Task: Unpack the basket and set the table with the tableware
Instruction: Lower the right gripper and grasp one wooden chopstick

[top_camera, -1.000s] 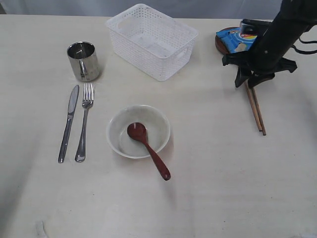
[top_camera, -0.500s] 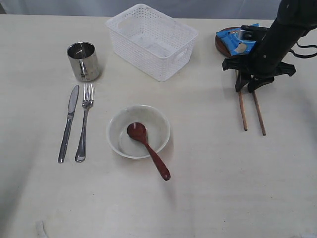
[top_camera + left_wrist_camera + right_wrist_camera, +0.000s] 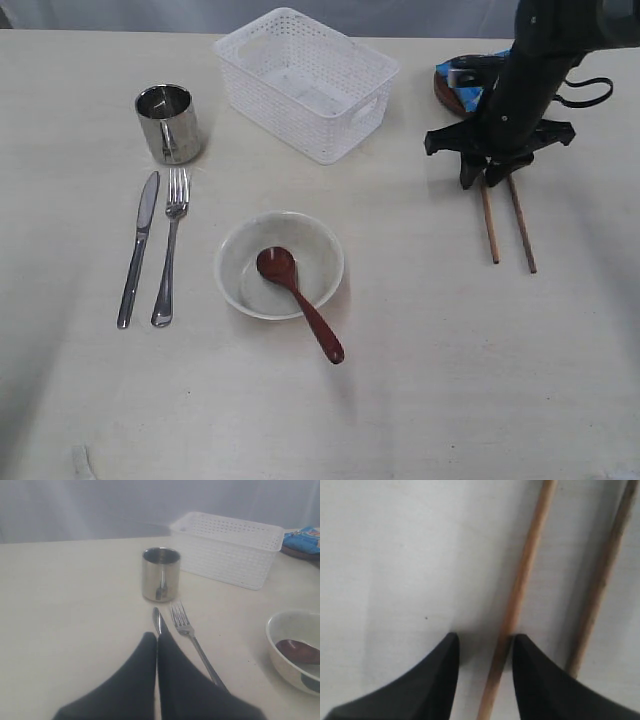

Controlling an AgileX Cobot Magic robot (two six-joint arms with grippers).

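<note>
Two brown chopsticks lie side by side, slightly apart, on the cream table [image 3: 420,380]: a left chopstick [image 3: 489,228] [image 3: 525,570] and a right chopstick [image 3: 524,235] [image 3: 605,575]. My right gripper [image 3: 480,183] [image 3: 482,640] stands open over their far ends, with the left stick in the gap close to one finger. The white basket [image 3: 306,82] looks empty. Steel cup [image 3: 168,122], knife [image 3: 138,248], fork [image 3: 170,245] and off-white bowl [image 3: 320,262] holding the reddish spoon [image 3: 300,300] lie laid out. My left gripper [image 3: 157,635] is shut and empty short of the knife [image 3: 156,616].
A small brown plate [image 3: 442,90] with the blue crisp packet [image 3: 468,80] on it sits behind my right arm. The left wrist view shows the cup [image 3: 160,574], fork [image 3: 187,627], basket [image 3: 230,547] and bowl [image 3: 280,647].
The chopsticks, touching a second ago, now lie apart and parallel. My right gripper has shifted left and now straddles the left stick. The left side is unchanged.
</note>
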